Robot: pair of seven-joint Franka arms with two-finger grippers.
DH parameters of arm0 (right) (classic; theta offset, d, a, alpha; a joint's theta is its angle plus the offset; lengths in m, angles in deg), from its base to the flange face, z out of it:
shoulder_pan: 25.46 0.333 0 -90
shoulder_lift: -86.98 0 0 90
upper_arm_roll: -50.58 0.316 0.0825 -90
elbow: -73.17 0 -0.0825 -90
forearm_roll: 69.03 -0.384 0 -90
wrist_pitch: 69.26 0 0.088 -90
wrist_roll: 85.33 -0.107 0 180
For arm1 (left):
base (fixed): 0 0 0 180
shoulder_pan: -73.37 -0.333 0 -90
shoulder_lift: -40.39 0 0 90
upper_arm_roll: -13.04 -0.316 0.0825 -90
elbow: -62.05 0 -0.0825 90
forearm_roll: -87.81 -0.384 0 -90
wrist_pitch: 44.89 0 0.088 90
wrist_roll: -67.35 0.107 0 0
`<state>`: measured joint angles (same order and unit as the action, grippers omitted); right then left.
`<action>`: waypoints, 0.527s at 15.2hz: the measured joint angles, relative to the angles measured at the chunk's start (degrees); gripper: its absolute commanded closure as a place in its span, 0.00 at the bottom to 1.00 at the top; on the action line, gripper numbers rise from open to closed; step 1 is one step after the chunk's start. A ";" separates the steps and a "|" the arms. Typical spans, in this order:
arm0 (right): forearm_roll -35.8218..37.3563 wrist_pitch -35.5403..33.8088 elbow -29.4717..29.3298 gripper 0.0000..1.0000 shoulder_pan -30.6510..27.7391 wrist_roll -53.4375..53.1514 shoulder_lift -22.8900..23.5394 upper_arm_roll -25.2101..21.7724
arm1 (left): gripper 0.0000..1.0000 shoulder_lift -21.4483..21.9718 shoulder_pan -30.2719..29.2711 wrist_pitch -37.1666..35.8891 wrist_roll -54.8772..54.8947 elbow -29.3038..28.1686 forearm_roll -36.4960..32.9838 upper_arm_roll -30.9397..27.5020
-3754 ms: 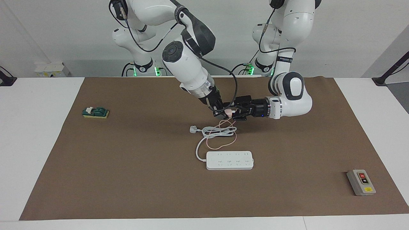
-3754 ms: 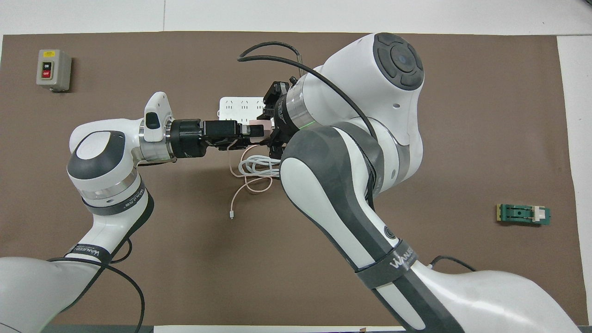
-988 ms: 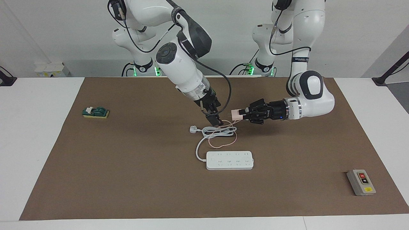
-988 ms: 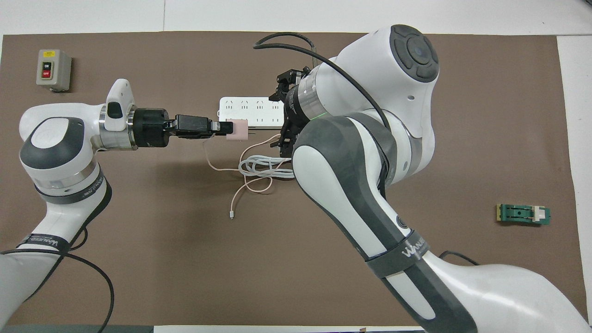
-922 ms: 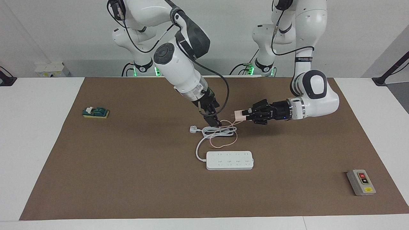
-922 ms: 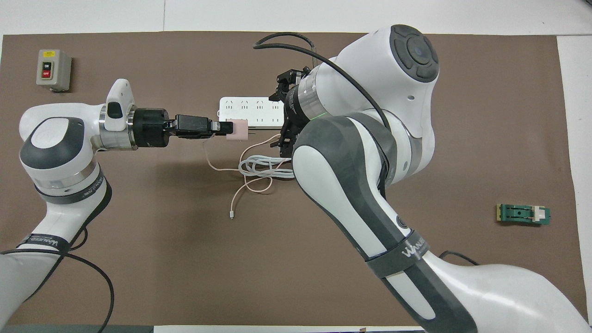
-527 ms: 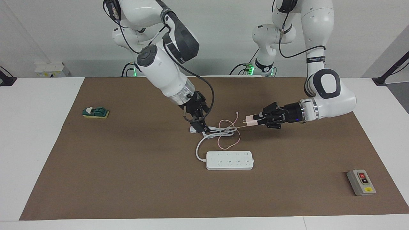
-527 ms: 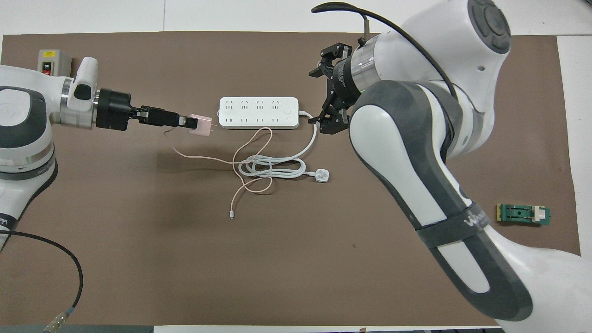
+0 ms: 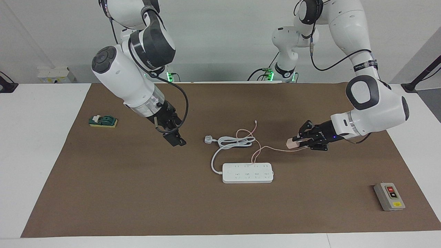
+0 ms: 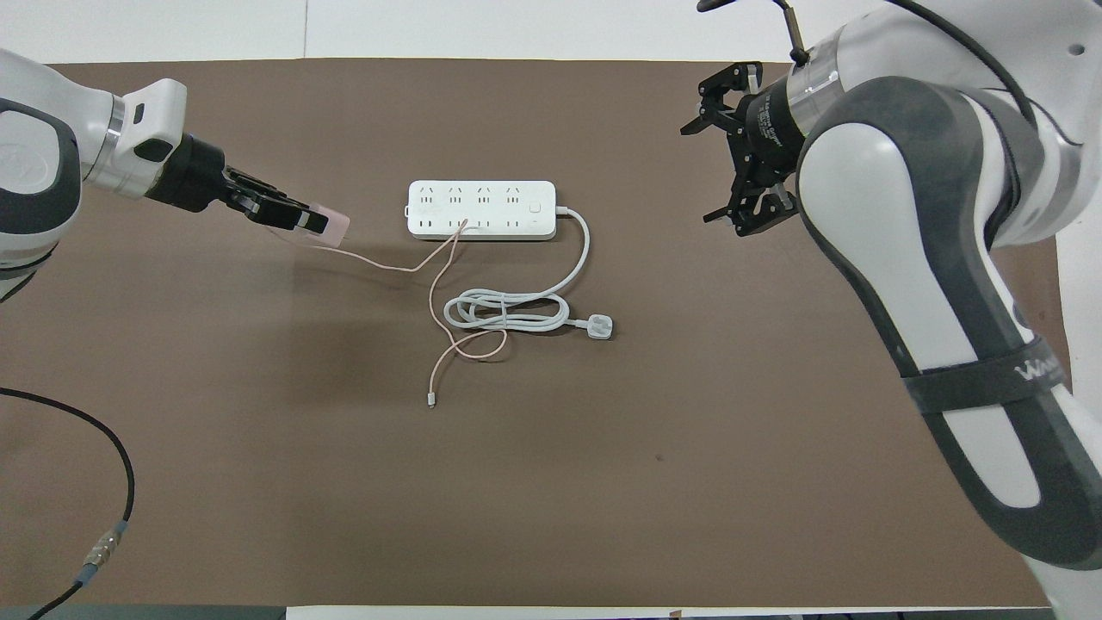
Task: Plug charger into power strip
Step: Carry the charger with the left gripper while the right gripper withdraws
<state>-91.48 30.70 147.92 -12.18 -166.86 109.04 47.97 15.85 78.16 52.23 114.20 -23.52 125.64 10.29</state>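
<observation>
My left gripper [image 9: 295, 142] is shut on the pale-pink charger [image 9: 291, 144], held low over the mat toward the left arm's end of the power strip [image 9: 247, 173]. The overhead view shows this gripper [image 10: 306, 218], the charger [image 10: 334, 226] and the flat white strip [image 10: 480, 209] too. The thin pink cable [image 10: 379, 265] trails from the charger across the strip's nearer edge to the mat. My right gripper [image 9: 174, 137] is open and empty over the mat toward the right arm's end of the strip; it also shows in the overhead view [image 10: 713, 164].
The strip's thick white cord is coiled nearer to the robots and ends in a white three-pin plug [image 9: 208, 139]. A grey button box [image 9: 389, 196] sits at the left arm's end. A green block [image 9: 103, 121] sits at the right arm's end.
The right gripper let go of the charger and swung away toward its own end. The left gripper carried the charger toward its own end and lowered it, dragging the pink cable along.
</observation>
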 measured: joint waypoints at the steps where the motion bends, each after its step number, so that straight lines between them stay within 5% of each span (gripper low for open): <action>1: 0.41 -1.07 -0.14 0.00 -0.77 2.81 -0.01 -0.02 | 0.98 -0.63 0.38 0.04 1.45 1.15 -1.32 0.04; 8: 8.39 -5.60 -0.50 0.00 -3.13 25.89 -0.19 -0.30 | 0.98 -3.15 4.30 3.87 11.50 4.63 -12.40 0.16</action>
<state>-83.09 25.10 147.42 -15.31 -140.97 108.86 47.67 12.70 82.46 56.10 125.70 -18.89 113.25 10.45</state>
